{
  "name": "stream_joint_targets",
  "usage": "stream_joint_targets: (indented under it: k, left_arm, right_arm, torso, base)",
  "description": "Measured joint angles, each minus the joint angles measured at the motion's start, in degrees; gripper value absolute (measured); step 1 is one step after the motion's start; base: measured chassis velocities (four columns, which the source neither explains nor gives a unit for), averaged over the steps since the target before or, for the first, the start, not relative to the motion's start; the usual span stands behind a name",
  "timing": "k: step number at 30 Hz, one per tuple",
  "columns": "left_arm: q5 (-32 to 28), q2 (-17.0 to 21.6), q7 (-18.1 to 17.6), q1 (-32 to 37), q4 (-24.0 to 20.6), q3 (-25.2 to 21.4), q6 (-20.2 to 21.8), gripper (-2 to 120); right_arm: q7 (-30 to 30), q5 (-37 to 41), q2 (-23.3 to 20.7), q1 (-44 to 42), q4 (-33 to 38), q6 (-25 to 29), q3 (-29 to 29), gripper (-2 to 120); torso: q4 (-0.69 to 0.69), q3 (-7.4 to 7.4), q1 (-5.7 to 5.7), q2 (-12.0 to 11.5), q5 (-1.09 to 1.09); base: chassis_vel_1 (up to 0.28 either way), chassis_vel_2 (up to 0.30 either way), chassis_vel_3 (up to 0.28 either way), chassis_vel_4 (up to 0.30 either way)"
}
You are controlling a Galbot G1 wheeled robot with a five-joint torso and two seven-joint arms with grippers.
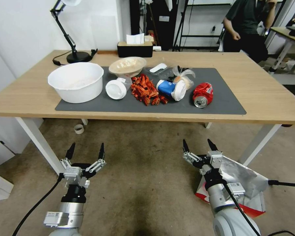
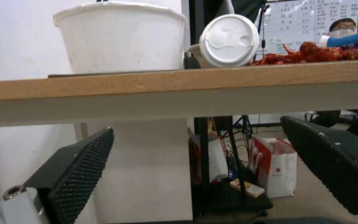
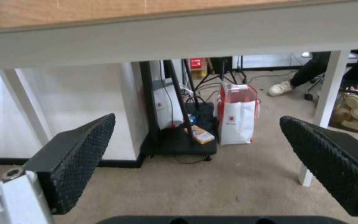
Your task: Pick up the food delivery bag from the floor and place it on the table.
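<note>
The food delivery bag (image 1: 249,183) lies on the floor (image 1: 147,183) at the near right, beside the table (image 1: 272,95) leg. The right gripper (image 1: 200,147) hovers just left of it, fingers spread wide, holding nothing. The left gripper (image 1: 86,151) hangs equally wide and empty at the near left.

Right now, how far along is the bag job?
Nothing looks done yet. The food delivery bag sits on the floor beside the robot's right arm, foil lining showing. In hand: nothing. The left end effector and right end effector are both open, held low before the table. Left: grasp the bag, lift it, set it on the table.
</note>
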Motion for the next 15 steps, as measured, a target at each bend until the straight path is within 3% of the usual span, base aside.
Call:
stream_joint_targets:
  k: [15]
  left_arm:
    - [-0.4,0.2,0.5,-0.2,0.7,0.0,-0.2,100]
  right_arm:
    - [-0.2,0.0,0.0,0.1,-0.1,0.0,0.0,100]
  torso:
    - [0.0,-2.55,-1.65,-4.2,0.0]
  base:
    - [0.0,0.0,0.0,0.0]
